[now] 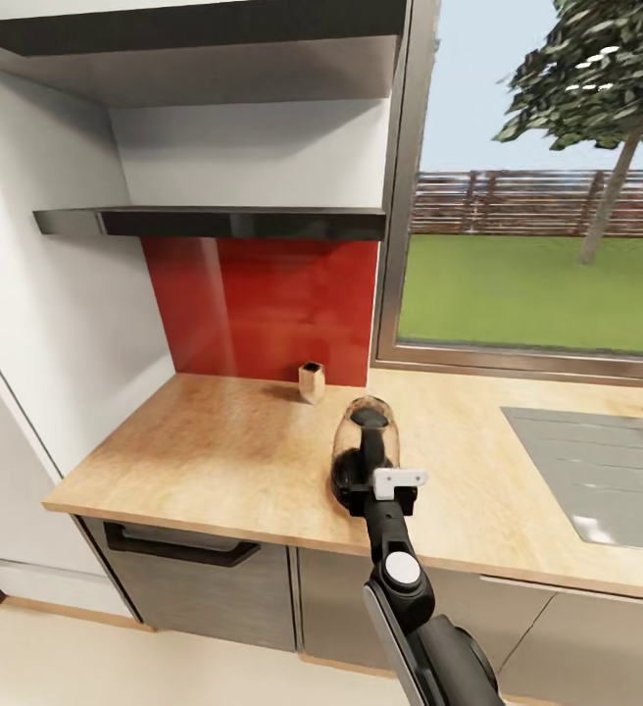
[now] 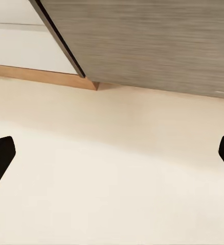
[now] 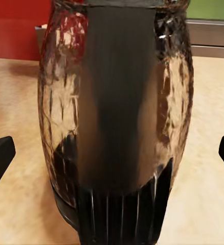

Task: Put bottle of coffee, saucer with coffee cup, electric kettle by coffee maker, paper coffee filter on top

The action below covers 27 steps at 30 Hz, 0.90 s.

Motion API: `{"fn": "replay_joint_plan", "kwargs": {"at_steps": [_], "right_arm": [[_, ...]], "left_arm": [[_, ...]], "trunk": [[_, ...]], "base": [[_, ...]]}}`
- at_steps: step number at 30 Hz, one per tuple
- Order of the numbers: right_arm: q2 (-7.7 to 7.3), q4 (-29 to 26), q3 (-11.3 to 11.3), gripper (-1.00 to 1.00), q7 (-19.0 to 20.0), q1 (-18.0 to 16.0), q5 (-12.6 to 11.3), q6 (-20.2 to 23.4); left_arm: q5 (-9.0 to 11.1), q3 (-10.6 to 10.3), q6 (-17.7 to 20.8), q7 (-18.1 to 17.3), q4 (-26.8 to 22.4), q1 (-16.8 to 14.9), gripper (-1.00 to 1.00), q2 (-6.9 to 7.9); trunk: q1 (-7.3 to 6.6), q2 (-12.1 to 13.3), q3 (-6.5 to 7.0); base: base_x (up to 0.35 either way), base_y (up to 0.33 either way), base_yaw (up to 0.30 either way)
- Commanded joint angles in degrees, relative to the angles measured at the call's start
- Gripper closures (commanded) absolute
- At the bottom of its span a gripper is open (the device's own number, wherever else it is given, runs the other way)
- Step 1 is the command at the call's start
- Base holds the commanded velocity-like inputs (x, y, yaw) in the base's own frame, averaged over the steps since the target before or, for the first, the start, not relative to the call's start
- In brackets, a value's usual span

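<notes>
My right tool (image 3: 112,153) is open around the kettle (image 1: 363,446) on the countertop (image 1: 214,461); I should close squarely on its handle.

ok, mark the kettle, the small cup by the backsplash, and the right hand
electric kettle (image 1: 353,441), head view, on its glass body left of the handle.
small cup (image 1: 312,381), head view, on its front face.
right hand (image 3: 112,153), right wrist view, midway between its two fingertips.

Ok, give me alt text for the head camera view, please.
The right gripper reaches over a wooden countertop to a glass electric kettle standing near the front edge. A small tan container sits by the red backsplash, under a dark shelf.
</notes>
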Motion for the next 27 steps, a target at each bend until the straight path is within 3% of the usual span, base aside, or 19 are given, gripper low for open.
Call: {"fn": "replay_joint_plan", "kwargs": {"at_steps": [1, 27], "right_arm": [[-0.02, 0.0, 0.1, -1.00, -0.3, -0.1, 0.2, 0.5], [0.01, 1.0, 0.1, -1.00, -0.3, -0.1, 0.1, 0.5]], "left_arm": [[0.2, -0.5, -0.1, 0.5, 0.0, 0.0, -1.00, 0.04], [0.2, -0.5, -0.2, 0.5, 0.1, 0.0, -1.00, 0.11]], "trunk": [[0.04, -0.1, -0.13], [0.04, -0.1, -0.13]], "base": [[0.060, 0.015, 0.000], [0.025, 0.001, 0.000]]}}
